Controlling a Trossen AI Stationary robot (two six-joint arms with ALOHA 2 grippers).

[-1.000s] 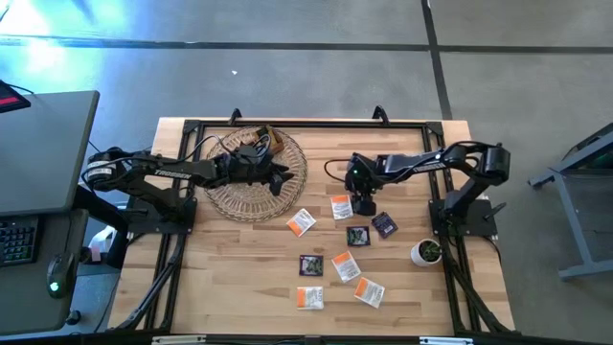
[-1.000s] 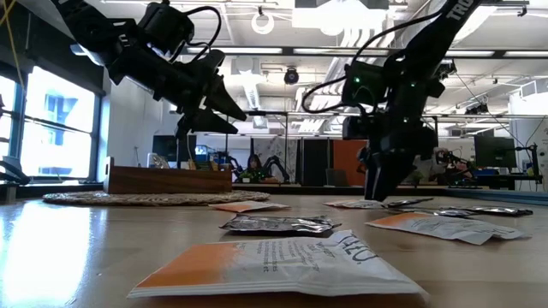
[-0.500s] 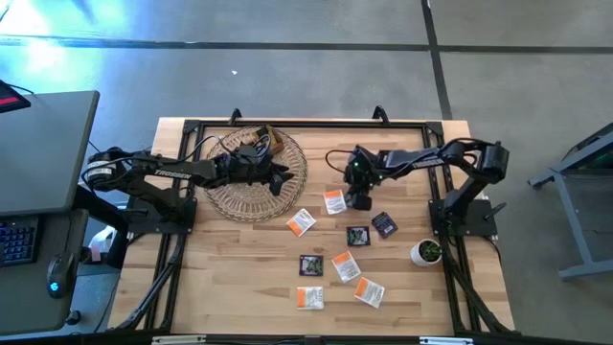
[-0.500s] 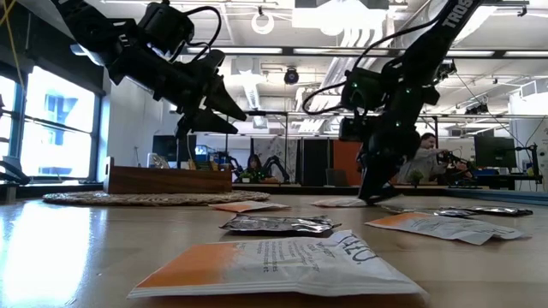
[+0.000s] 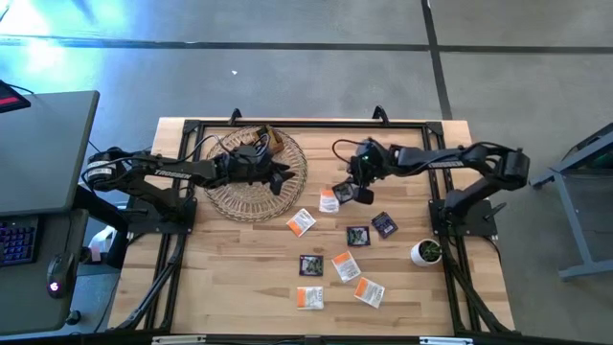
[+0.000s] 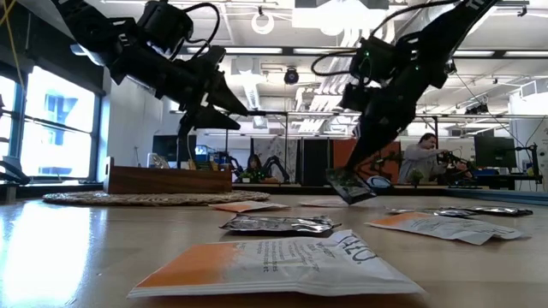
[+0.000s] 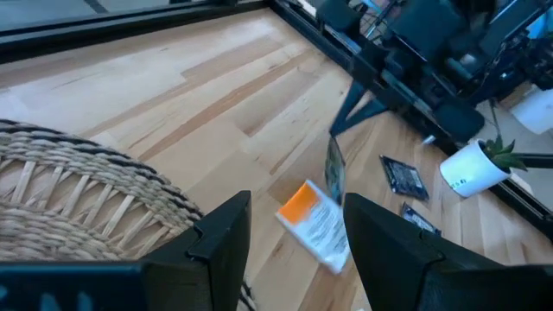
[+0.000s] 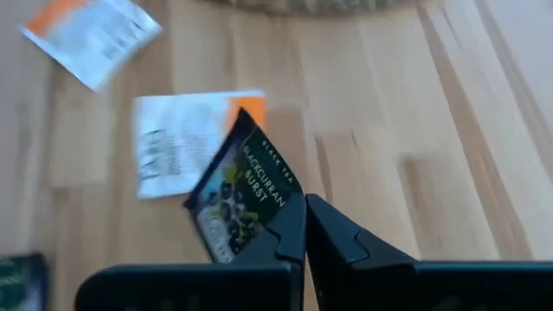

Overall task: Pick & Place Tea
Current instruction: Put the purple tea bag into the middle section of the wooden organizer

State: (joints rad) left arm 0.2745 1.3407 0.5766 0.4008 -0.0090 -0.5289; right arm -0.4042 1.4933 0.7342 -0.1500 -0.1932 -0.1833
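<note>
Right gripper [image 5: 351,191], arm stretched over mid-table, clamped on a corner of a dark tea sachet [image 8: 244,195] hanging off the wood above a white-orange sachet [image 5: 329,199]; left gripper [image 5: 284,179] spread above the wicker mat [image 5: 259,182].

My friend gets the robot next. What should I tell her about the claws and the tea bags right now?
Right claw: shut on a dark tea bag, lifted off the table, between the mat and the loose bags.
Left claw: open, empty, above the woven mat.
Tea: eight more bags lie loose on the table, white-orange and dark.
Done: one bag picked up.
Left: place it, then probably fetch the others.
</note>
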